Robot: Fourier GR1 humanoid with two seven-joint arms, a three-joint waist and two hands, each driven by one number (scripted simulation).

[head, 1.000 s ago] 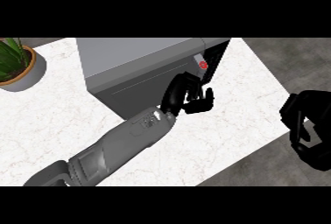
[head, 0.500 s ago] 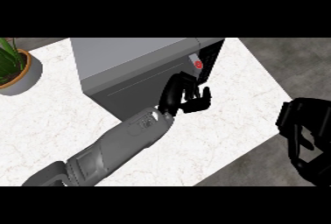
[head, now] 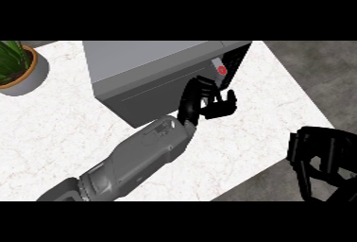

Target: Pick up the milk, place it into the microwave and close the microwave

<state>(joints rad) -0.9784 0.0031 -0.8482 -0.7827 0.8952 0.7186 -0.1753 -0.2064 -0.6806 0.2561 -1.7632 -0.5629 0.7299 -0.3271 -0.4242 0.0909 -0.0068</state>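
Vs 1 s ago: dark gap at R end of microwave (head: pixel 157 59) about as wide. L hand (head: pixel 209 100) a touch further R along the front. R hand (head: pixel 317 158) lower in view and nearer centre.

Fingers (head: pixel 197 90) of L hand bent and bunched together, not spread. Tips against R edge of dark front panel (head: pixel 150 97), just below-left of red button (head: pixel 222 70). Thumb juts up at hand's R side, apart from the fingers. Nothing seen pinched or wrapped.

Grey L forearm (head: pixel 140 156) comes in from lower L, running diag up to the wrist in front of the panel.

Milk: not made out anywhere in view, so location, pointing dir and long axis can't be told.

Microwave sits at back of white marble counter (head: pixel 63 123). Long axis runs lower L to upper R in view. Front faces lower R, light grey top in full view. Red button on pale strip at R end, dark gap just beyond it.

R hand off the counter's R edge, over dark floor (head: pixel 314 61), partly cut off at lower R. Fingers relaxed, slightly bent, apart, holding nothing.

Potted plant (head: pixel 15 64) at counter's far L, well apart from microwave.
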